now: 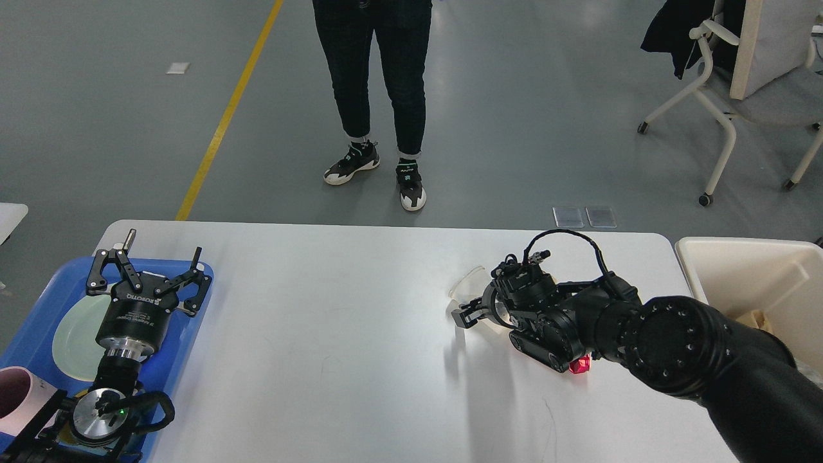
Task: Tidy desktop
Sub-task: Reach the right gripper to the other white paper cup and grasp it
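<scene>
Head view: desktop [334,334] filling lower centre of frame; long axis running left to right across the picture, far edge toward a bystander's legs [376,96] at upper centre; rigid, smooth, probably slippery under light items; not for lifting, only for clearing. Right gripper [464,316] low at right of centre, lying sideways and pointing toward frame left, fingers closed around a clear plastic cup [472,289] tipped on its side; cup judged light, thin, easily crushed, slick; best held gently by the wall near the rim. Left gripper [149,273] at lower left, fingers spread wide and holding nothing, hovering over blue tray [193,334] with a pale green plate [74,334] and a pink mug [13,392]. Cream bin [746,270] at right edge, just beside the tabletop; likely destination for the cup.
</scene>
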Robot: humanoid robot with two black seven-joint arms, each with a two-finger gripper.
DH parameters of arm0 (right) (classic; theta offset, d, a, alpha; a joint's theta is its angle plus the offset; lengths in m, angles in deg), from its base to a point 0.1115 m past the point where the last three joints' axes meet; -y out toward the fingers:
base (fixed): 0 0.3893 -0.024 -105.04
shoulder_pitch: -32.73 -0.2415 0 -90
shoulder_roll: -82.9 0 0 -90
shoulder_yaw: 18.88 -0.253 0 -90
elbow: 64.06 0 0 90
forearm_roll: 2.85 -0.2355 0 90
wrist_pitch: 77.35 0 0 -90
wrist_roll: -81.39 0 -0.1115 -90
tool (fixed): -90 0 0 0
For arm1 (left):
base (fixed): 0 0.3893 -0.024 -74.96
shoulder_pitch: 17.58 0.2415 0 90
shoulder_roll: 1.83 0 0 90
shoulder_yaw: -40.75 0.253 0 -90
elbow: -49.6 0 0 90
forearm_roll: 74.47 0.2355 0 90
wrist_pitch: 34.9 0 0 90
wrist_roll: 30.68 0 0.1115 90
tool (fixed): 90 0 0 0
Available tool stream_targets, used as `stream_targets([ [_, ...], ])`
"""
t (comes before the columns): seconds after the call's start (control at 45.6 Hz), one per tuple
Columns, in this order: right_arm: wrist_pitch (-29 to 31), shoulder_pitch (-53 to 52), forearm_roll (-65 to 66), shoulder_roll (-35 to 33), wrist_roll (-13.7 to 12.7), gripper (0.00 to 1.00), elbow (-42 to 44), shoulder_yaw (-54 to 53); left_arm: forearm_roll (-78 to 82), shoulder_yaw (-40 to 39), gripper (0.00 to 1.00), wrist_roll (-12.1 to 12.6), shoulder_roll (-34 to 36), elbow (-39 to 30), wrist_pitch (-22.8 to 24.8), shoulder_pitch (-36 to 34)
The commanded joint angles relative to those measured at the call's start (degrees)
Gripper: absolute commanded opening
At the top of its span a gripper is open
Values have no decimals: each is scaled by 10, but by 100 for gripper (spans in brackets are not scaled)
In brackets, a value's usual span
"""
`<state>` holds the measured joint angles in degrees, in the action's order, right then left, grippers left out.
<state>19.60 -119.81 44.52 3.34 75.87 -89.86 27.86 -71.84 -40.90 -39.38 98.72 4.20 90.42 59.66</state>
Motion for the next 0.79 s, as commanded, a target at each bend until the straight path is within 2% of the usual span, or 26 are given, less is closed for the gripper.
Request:
stream_targets([
  [0.0,-32,11,-1,-1,-1,93,1,-1,0,0,97,0,0,0,0,0],
  [0.132,-34,15,-2,-1,-2,93,0,-2,0,0,97,0,0,0,0,-1],
  [0.176,-38,18,-3,-1,-2,82,0,-2,0,0,97,0,0,0,0,0],
  [0.351,-42,20,-4,-2,-3,76,-1,-3,0,0,97,0,0,0,0,0],
  [0.439,-41,20,-4,-2,-4,62,-1,-4,0,0,97,0,0,0,-1,0],
  [0.505,-40,21,-5,-2,-6,45,-4,-4,0,0,97,0,0,0,-1,0],
  [0.724,-35,12,-11,-3,-10,1,-33,-5,0,0,97,0,0,0,0,0],
  [0.768,-33,7,-12,-3,-10,0,-47,-5,0,0,97,0,0,0,-1,-1],
])
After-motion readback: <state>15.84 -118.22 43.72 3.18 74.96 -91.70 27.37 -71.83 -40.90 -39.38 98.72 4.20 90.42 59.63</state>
